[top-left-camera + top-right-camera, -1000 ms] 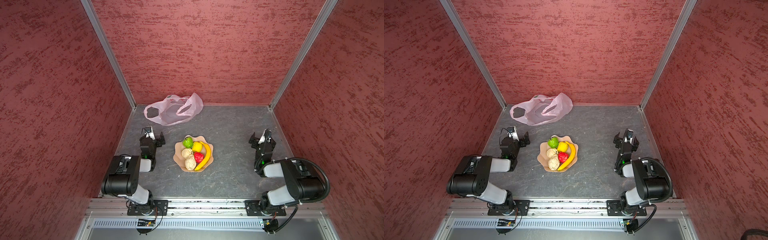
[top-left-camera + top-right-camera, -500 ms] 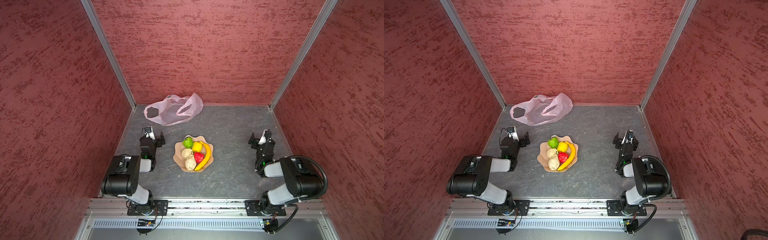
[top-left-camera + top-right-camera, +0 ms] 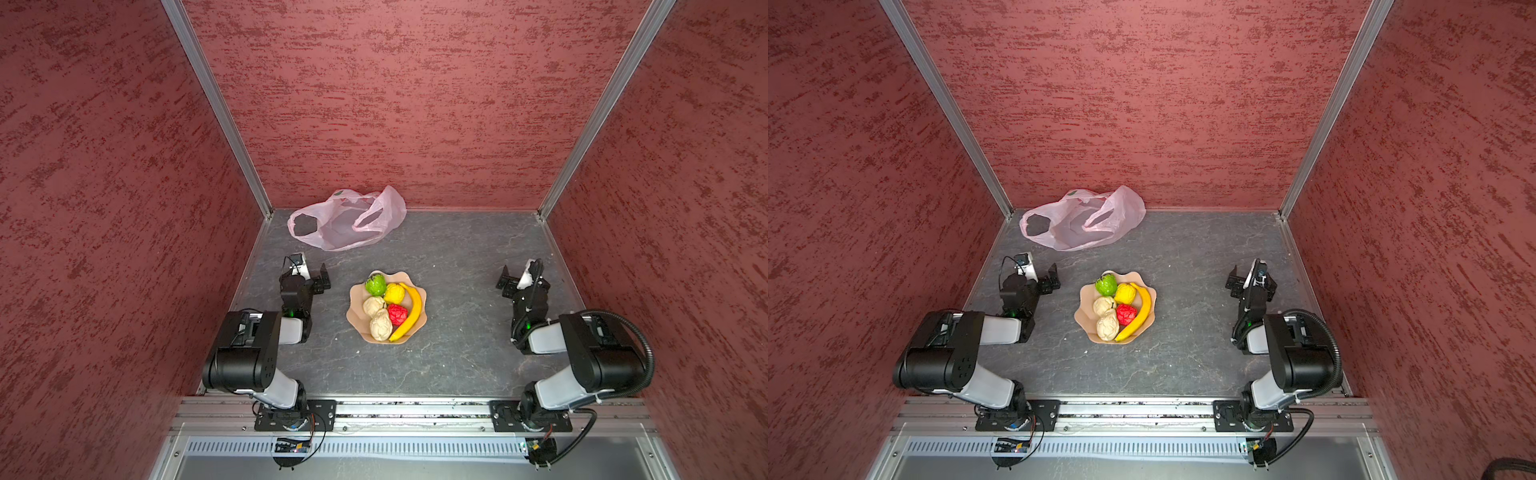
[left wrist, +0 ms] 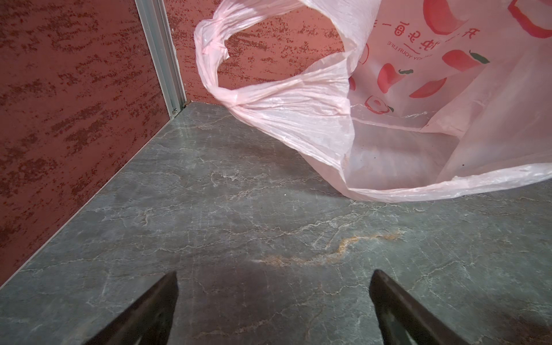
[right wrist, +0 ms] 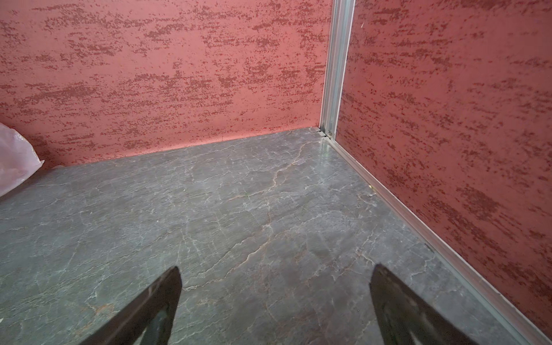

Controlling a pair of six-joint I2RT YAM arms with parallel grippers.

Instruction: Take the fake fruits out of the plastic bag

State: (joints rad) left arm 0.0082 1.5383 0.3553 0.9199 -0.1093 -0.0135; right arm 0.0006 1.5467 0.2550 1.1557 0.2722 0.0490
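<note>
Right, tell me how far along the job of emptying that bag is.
Done: all six fake fruits lie in the bowl, apart from the plastic bag, which lies slack by the back wall; in the left wrist view nothing shows inside it. In hand: nothing. The left gripper and right gripper are open and empty over the table. Left: nothing that I can see.
</note>
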